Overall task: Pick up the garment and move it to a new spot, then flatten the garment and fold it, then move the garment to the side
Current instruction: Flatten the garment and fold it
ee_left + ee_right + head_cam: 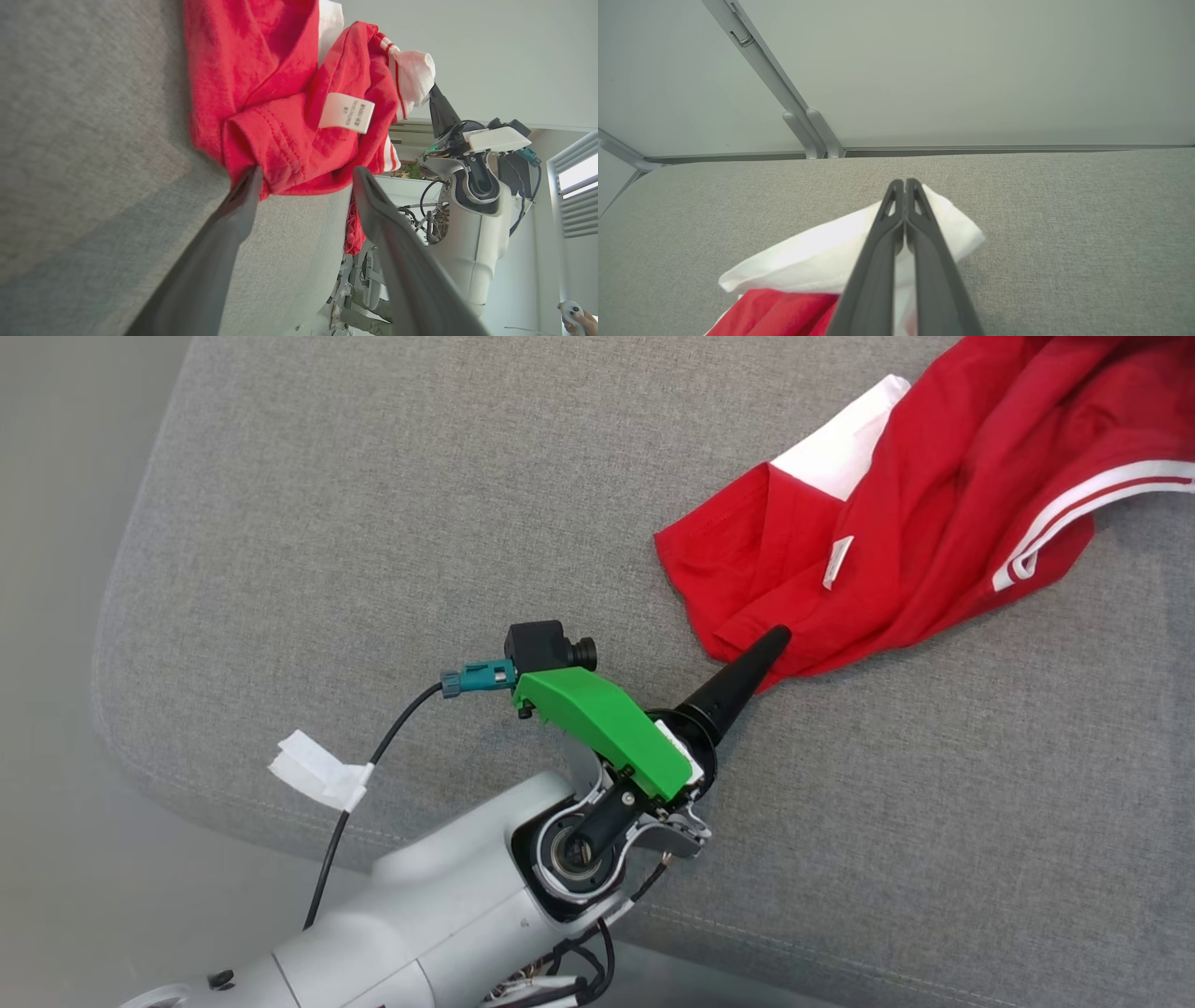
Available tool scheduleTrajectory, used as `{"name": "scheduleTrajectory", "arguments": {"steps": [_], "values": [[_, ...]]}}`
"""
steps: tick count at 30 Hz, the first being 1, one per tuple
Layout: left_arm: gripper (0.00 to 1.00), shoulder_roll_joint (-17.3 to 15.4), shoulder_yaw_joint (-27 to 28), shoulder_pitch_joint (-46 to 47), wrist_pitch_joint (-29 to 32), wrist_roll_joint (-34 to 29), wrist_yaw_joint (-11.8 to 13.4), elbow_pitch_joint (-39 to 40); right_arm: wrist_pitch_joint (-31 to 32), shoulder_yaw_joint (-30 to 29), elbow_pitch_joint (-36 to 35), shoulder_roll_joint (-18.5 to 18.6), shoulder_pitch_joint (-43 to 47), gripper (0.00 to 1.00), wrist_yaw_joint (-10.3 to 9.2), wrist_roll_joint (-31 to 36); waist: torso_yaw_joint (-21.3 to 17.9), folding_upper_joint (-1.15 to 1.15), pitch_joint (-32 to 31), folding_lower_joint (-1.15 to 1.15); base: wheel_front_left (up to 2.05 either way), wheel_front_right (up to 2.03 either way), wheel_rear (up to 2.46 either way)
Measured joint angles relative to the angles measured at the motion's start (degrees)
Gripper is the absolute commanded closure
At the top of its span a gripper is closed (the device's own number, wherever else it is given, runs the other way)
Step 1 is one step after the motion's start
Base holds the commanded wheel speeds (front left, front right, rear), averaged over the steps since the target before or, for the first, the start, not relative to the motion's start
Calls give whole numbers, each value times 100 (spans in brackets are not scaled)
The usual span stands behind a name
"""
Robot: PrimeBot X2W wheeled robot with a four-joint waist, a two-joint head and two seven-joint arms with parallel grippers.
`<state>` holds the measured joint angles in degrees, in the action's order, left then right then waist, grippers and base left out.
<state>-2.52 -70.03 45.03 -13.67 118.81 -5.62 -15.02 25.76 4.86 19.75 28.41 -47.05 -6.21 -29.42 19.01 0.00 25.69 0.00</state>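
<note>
The garment (943,513) is bright red with white panels and stripe trim, and lies crumpled at the upper right of the grey cushion (373,523). My left gripper (775,639) points at the garment's near lower corner. In the left wrist view it (307,176) stands open, with the red hem (280,154) and a white label (346,112) just beyond its fingertips. One fingertip (252,179) touches the hem. My right gripper (905,183) is shut on a white panel (817,256) of the garment. The left wrist view shows that gripper (437,100) holding the white cloth up off the cushion.
The cushion's rounded edge (121,691) runs down the left and along the bottom, with floor beyond. A white tape tag (317,770) hangs on my left arm's cable. A metal frame rail (784,98) stands behind the cushion. A person's hand (577,317) holds a controller.
</note>
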Motion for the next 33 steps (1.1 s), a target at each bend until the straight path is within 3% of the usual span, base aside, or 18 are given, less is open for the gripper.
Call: {"name": "scheduleTrajectory", "arguments": {"steps": [33], "values": [[0,0,-229,288,-52,146,-92,-165,58,-27,-182,-14,64,100,-43,-3,-167,0,28,0,0,0,0]]}}
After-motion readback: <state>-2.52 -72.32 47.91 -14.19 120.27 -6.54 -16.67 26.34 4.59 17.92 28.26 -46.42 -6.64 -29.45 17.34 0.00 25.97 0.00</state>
